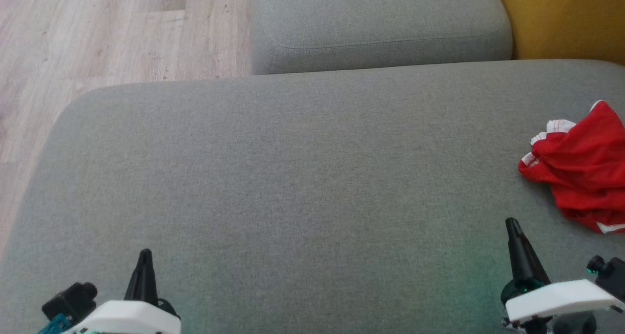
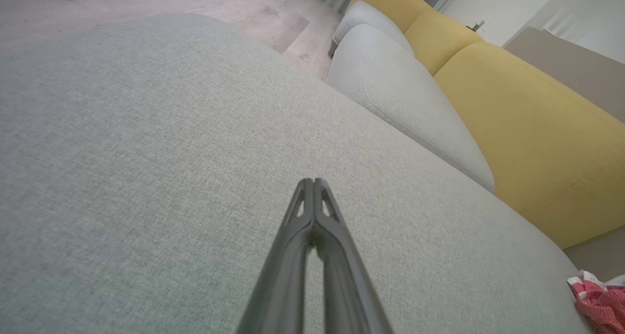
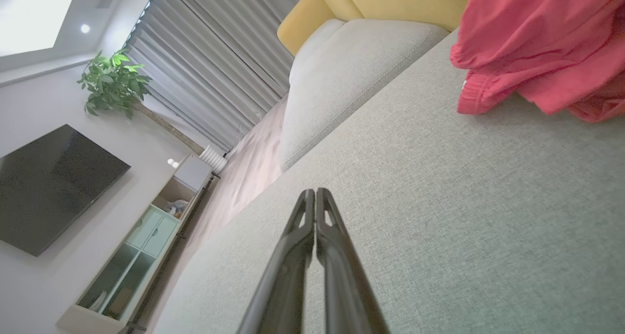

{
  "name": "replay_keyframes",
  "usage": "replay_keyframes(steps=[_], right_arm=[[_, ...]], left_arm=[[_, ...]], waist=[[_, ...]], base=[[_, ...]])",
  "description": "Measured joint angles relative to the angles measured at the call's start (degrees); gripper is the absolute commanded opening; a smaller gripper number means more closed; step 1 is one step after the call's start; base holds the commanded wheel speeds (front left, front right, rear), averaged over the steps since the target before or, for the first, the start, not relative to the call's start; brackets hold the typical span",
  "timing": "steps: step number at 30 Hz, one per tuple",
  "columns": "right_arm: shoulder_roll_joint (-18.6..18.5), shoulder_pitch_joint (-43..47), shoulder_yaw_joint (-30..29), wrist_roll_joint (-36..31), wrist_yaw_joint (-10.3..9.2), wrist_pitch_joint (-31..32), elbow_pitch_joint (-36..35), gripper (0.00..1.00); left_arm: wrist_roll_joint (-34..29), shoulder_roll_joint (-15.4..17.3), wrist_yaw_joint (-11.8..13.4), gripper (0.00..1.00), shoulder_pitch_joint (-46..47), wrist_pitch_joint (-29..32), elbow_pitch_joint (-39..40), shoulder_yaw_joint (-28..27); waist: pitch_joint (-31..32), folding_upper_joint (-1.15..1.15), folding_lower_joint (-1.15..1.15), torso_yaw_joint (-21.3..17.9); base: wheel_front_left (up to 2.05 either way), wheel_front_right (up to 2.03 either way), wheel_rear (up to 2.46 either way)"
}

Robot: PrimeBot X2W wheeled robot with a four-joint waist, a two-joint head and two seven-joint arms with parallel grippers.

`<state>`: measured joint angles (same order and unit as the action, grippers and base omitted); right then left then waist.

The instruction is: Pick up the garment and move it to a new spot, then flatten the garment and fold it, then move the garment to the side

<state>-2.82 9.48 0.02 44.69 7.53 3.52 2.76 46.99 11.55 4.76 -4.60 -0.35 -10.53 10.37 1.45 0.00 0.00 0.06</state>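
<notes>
A grey sofa (image 1: 293, 177) with a yellow backrest (image 1: 561, 16) stands on a pale wood floor (image 1: 97, 31).

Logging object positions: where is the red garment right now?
The red garment lies crumpled at the head view's right edge on the grey cushion, ahead of the right gripper, untouched.

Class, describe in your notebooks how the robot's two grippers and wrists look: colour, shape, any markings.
Both the left gripper and right gripper have two long, dark, tapering fingers with slim triangular cut-outs near the tips. Each rises from a white wrist shell with a black block beside it.
</notes>
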Motion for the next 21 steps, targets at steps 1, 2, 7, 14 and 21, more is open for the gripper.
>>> replay_keyframes(steps=[1,2,7,14,21], right_arm=[[0.0,-0.3,-0.1,0.6,0.0,0.0,0.1,0.0],[0.0,-0.6,-0.1,1.3,0.0,0.0,0.3,0.0],[-0.1,-0.8,-0.3,4.6,0.0,0.0,1.3,0.0],[-0.2,-2.1,-0.6,9.2,0.0,0.0,2.5,0.0],[-0.4,-3.2,-1.0,13.8,0.0,0.0,3.6,0.0]], left_arm=[[0.6,-0.1,-0.2,0.0,0.0,0.2,-0.2,-0.3],[1.2,-0.2,-0.3,0.0,0.0,0.3,-0.2,-0.6],[4.3,-0.8,-1.2,0.0,0.7,0.4,-0.5,-1.3],[8.5,-1.5,-2.2,0.0,1.1,1.1,-0.8,-2.8],[12.8,-2.2,-3.3,0.0,2.1,1.7,-1.5,-3.6]], waist=[[0.0,0.0,0.0,0.0],[0.0,0.0,0.0,0.0],[-0.2,0.0,0.0,0.0],[-0.3,0.0,0.0,0.0],[-0.5,0.0,0.0,0.0]], base=[[0.0,0.0,0.0],[0.0,0.0,0.0],[0.0,0.0,0.0],[0.0,0.0,0.0],[0.0,0.0,0.0]])
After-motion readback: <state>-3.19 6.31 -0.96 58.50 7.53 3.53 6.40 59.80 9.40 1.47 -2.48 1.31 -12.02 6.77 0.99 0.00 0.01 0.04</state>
